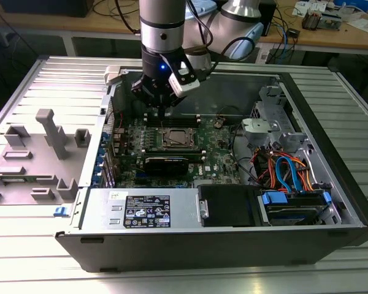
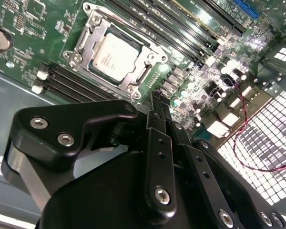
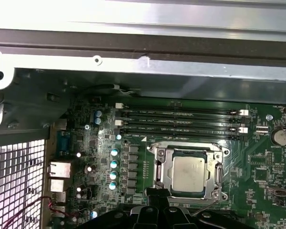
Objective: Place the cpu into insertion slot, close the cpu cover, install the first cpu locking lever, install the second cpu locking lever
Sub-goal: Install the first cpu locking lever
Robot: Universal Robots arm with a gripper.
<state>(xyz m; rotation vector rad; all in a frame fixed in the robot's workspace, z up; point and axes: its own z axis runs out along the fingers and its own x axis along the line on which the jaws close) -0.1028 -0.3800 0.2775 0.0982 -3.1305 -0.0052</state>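
Closed pincer near cpu in insertion slot

The silver-grey tubular robot arm stands vertical, with a blue indicator lit on its black wrist section. The black two-finger gripper points straight down. In both wrist views its slim fingertips meet, holding nothing

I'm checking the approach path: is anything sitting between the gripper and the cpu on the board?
Nothing visible does. The gripper hangs close to the cpu, which lies flat inside the frame of the cpu cover. The chip's top is bare, with only open air between them.
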